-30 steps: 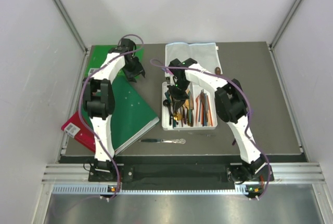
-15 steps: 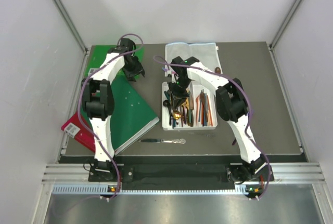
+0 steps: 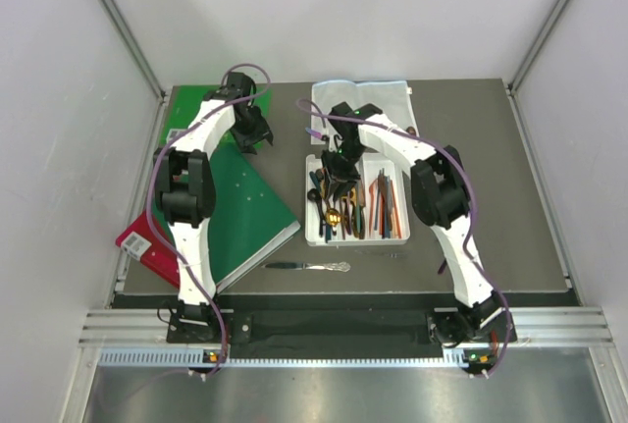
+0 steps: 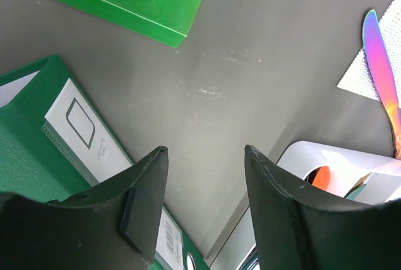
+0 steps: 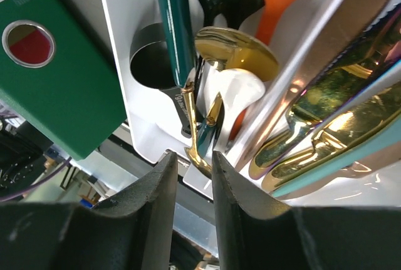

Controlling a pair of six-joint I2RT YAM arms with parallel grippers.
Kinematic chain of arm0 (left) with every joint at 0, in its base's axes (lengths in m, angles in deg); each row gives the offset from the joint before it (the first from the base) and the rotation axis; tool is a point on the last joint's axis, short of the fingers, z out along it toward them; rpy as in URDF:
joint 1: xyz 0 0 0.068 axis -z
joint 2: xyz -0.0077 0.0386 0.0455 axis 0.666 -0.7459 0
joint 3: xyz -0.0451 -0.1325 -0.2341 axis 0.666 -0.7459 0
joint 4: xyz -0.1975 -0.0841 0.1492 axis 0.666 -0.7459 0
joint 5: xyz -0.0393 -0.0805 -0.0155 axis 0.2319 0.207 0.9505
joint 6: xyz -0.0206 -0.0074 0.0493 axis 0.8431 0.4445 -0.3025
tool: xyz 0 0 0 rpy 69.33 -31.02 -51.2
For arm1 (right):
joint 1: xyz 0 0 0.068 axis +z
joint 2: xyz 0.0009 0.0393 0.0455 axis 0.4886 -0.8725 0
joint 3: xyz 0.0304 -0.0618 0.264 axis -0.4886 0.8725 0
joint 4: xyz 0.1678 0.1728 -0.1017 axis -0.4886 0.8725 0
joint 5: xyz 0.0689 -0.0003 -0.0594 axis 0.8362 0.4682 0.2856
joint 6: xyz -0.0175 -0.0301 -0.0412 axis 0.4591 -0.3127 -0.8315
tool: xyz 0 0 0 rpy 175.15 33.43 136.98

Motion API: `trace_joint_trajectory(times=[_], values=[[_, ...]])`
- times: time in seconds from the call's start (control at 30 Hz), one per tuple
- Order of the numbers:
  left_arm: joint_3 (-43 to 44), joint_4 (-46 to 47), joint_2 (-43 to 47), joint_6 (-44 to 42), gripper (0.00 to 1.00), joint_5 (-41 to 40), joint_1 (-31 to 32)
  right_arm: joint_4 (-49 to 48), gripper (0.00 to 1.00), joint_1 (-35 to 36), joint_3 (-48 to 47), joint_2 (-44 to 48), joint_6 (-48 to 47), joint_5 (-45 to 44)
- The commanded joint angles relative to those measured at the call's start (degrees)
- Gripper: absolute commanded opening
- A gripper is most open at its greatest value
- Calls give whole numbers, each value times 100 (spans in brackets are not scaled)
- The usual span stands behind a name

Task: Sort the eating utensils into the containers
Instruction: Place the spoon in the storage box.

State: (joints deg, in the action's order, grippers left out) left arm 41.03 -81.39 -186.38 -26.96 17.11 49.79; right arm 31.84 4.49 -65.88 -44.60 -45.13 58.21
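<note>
- Drawn back toward the far end of the white tray [image 3: 356, 241] since a second ago, the right gripper [image 3: 340, 170] now has its jaws a little apart; in the wrist view [image 5: 191, 157] nothing is clamped, and a curved gold handle end shows in the gap below.
- The grey table [image 3: 491, 197] carries everything.
- Green books [image 3: 245, 207] lie on its left side, overlapping a red folder [image 3: 137, 241].
- A white mesh sheet [image 3: 378, 99] lies just beyond the tray.
- The tray sits mid-table, its long compartments holding gold, teal, orange and black utensils.
- The left gripper [image 3: 250, 138] hangs over bare table between the books and the tray, jaws wide apart and empty [image 4: 203, 151].
- A silver knife [image 3: 309, 267] lies on the table, near the tray's front edge, outside it.
- An iridescent knife [image 4: 382, 63] lies outside the tray, partly on the mesh sheet.
- A gold spoon [image 5: 235, 47] rests in the tray's leftmost compartment against a white spoon [image 5: 235, 85].
</note>
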Motion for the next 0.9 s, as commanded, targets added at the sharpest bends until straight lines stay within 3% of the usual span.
trace_joint_trajectory(times=[0.0, 0.5, 0.87], values=[[-23, 157, 252, 28, 57, 40, 14, 4, 29, -51, -162, 47, -58, 51], [-146, 219, 296, 11, 57, -21, 14, 144, 27, 19, 347, 100, -409, 350], [-216, 307, 331, 2, 57, -30, 14, 241, 28, 72, 101, -41, -524, 737]])
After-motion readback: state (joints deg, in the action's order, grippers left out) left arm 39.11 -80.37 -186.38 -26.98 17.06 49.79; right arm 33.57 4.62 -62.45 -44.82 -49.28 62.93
